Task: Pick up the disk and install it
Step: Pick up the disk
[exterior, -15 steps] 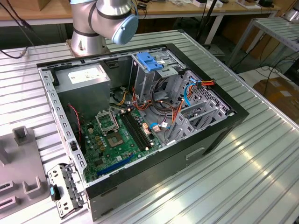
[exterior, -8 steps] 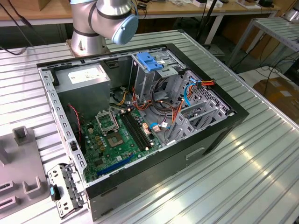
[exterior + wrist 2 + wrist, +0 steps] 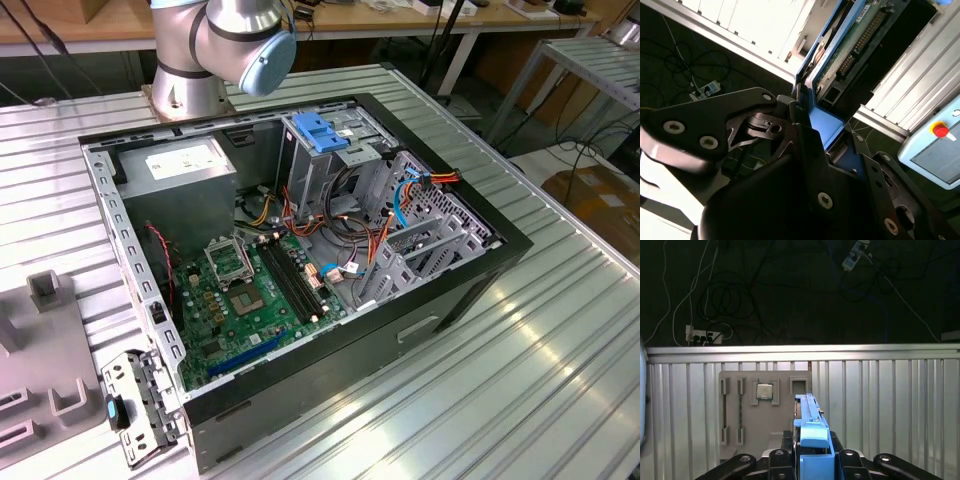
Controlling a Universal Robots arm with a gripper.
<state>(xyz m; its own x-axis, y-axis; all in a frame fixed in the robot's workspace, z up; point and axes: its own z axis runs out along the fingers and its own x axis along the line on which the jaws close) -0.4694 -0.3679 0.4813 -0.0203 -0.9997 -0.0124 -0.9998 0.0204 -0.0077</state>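
Note:
In both wrist views my gripper (image 3: 812,452) is shut on the disk (image 3: 810,420), which stands on edge between the black fingers with a blue rail facing the camera. The second wrist view shows the disk's (image 3: 860,35) green circuit-board side and blue rail reaching out past the gripper (image 3: 812,130). The held disk hangs above the ribbed metal table, over a grey fixture plate (image 3: 750,425). In the exterior view the arm's silver and blue joint (image 3: 245,35) sits behind the open computer case (image 3: 470,290).
Inside the case are a drive cage topped by a blue latch (image 3: 320,135), a grey box with a white sticker (image 3: 185,165), a green motherboard (image 3: 250,300) and loose cables. A processor chip (image 3: 764,391) rests on the fixture plate. A pendant with a red button (image 3: 940,131) lies nearby.

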